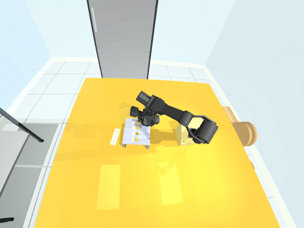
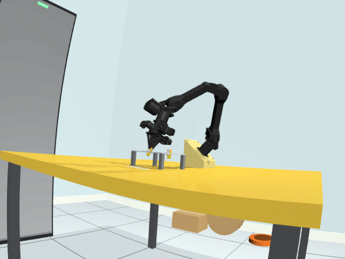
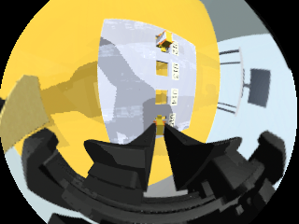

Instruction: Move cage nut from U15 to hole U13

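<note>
At mid-frame in the top view, a glossy, smooth yellow tabletop (image 1: 137, 186) (image 2: 167, 182) is being seen. At right of centre, a pale, wood-like base block (image 1: 182, 137) (image 2: 192, 158) (image 3: 25, 109) is being shown with a matt finish.

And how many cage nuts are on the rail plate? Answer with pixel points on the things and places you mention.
2. One cage nut (image 1: 138, 123) (image 2: 148, 152) (image 3: 160, 120) is at U15, between the gripper's fingers; the other nut (image 1: 136, 139) (image 2: 168, 154) (image 3: 163, 41) is at U12. I see no others.

There is one arm (image 1: 175, 113) (image 2: 192, 96). There is one plate (image 1: 128, 132) (image 2: 174, 153) (image 3: 126, 70), and it has four legs (image 2: 161, 161). On this plate there are two nuts (image 1: 136, 139) (image 2: 168, 154) (image 3: 163, 40), four labels (image 1: 132, 139) (image 3: 176, 71) and two empty holes (image 3: 162, 97).
</note>
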